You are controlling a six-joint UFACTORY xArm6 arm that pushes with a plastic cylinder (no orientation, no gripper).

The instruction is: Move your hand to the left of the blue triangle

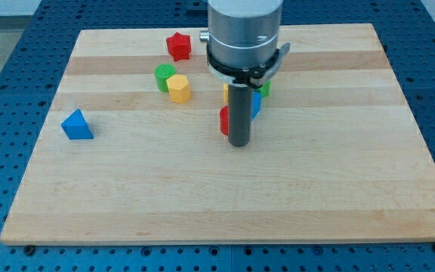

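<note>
currently my tip [239, 143] is seen near the table [331, 204] centre, beside a partly hidden red block [223, 119] and blue block [256, 104], well apart from the blue triangle [76, 125] at the view's left. no fingers are fitted, so no grip state applies. a path below the yellow block [178, 88] and green block [164, 75] is judged best, ending just left of the triangle without touching it. no writing is legible.

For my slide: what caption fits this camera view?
My tip rests mid-board, far right of the blue triangular block.
</note>
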